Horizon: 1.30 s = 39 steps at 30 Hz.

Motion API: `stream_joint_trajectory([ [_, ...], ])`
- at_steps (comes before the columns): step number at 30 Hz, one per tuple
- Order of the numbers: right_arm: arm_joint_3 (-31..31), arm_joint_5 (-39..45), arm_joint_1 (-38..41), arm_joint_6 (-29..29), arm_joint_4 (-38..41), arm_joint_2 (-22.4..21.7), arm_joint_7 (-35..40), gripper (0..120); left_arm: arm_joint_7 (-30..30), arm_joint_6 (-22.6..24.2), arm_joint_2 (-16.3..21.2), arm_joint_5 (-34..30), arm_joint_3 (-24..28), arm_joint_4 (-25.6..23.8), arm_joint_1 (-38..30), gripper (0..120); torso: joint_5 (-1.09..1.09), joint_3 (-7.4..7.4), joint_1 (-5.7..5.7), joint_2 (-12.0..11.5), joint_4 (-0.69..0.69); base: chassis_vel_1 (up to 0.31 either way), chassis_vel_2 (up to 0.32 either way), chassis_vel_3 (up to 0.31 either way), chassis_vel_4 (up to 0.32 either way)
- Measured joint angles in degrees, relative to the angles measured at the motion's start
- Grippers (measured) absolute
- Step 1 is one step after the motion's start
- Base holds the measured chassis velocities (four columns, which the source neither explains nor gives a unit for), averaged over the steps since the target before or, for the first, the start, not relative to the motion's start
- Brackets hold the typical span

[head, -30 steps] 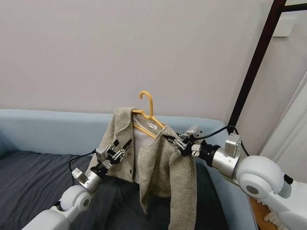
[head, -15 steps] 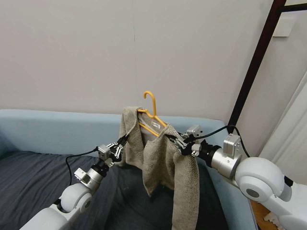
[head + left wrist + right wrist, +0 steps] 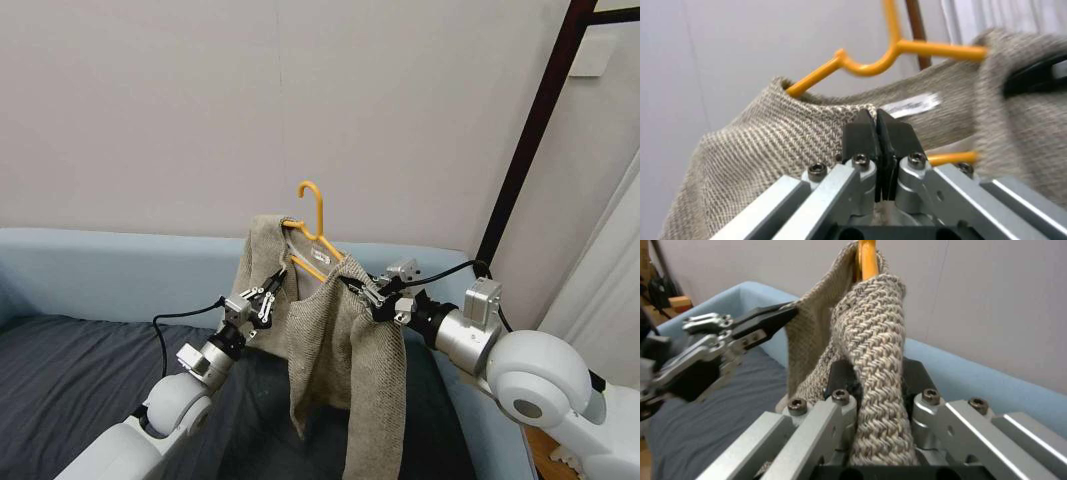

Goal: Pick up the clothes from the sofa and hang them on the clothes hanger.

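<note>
A beige knit cardigan (image 3: 345, 345) hangs on an orange hanger (image 3: 311, 215) held up over the sofa. My right gripper (image 3: 362, 290) is shut on the hanger's right shoulder through the knit; the right wrist view shows the thick weave (image 3: 873, 320) clamped between its fingers under the orange hanger (image 3: 867, 252). My left gripper (image 3: 268, 290) is shut on the cardigan's left front edge just below the collar. In the left wrist view its pads (image 3: 867, 132) meet against the collar weave (image 3: 773, 145), with the hanger hook (image 3: 873, 65) and a white label (image 3: 910, 105) just beyond.
The light blue sofa (image 3: 100, 265) runs along the wall, with a dark blue seat cover (image 3: 70, 380) below my left arm. A dark rack pole (image 3: 530, 130) rises at the right, beside a white curtain (image 3: 610, 260).
My left gripper, open a second ago, shut on the cardigan's front edge and rose toward the hanger, pulling the fabric up. The right gripper kept its hold almost unmoved.
</note>
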Motion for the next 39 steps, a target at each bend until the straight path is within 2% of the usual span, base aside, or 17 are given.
stream_joint_trajectory([
  [3,-0.17,0.38,-0.12,0.00,-0.30,0.56,0.55,9,1.10,0.57,0.99,0.47,0.04,-1.23,1.70,0,-0.03,0.00,0.00,0.00,0.02,0.000,0.000,0.000,0.000],
  [15,-0.20,7.52,0.58,1.77,0.89,1.27,0.69,9,1.72,0.26,-0.24,5.34,1.49,4.39,1.85,0,-0.04,0.00,0.00,0.00,0.01,0.000,0.000,0.000,0.000],
  [22,1.12,7.86,0.68,1.87,0.60,0.82,0.90,9,-2.88,-1.87,-1.61,4.99,4.20,4.89,0.84,1,-0.03,0.00,0.00,0.00,0.00,0.000,0.000,0.000,0.000],
  [24,1.89,7.02,0.32,1.89,0.06,0.41,1.15,9,-3.82,-3.04,-1.92,4.90,4.34,4.47,1.41,12,-0.02,0.00,0.00,0.00,0.00,0.000,0.000,0.000,0.000],
  [28,2.90,7.00,0.05,1.89,-0.52,0.07,2.05,9,-4.00,-3.71,-1.94,5.40,4.21,4.45,2.39,21,-0.03,0.00,0.00,0.00,0.02,0.000,0.000,0.000,0.000],
  [30,4.86,7.87,-0.05,1.76,-0.89,-1.06,2.88,9,-4.52,-4.56,-1.91,6.21,3.07,4.68,4.04,34,-0.02,0.00,0.00,0.00,0.01,0.000,0.000,0.000,0.000],
  [32,5.30,8.24,-0.05,1.65,-0.85,-1.37,3.04,9,-4.58,-4.76,-1.94,6.27,2.71,4.78,4.47,36,-0.02,0.00,0.00,0.00,0.01,0.000,0.000,0.000,0.000],
  [35,8.29,9.30,0.14,-0.85,0.72,-3.41,5.46,9,-5.34,-5.78,-2.43,6.56,0.71,5.91,7.11,51,-0.02,0.00,0.00,0.00,0.01,0.000,0.000,0.000,0.000],
  [36,8.29,9.30,0.14,-0.85,0.72,-3.41,5.46,9,-5.34,-5.78,-2.43,6.56,0.71,5.91,7.11,51,-0.02,0.00,0.00,0.00,0.01,0.000,0.000,0.000,0.000],
  [39,10.08,11.22,0.77,-3.46,2.87,-5.60,8.72,9,-7.49,-6.32,-3.42,6.96,-0.67,7.92,8.72,63,-0.03,0.00,0.00,0.00,0.02,0.000,0.000,0.000,0.000],
])
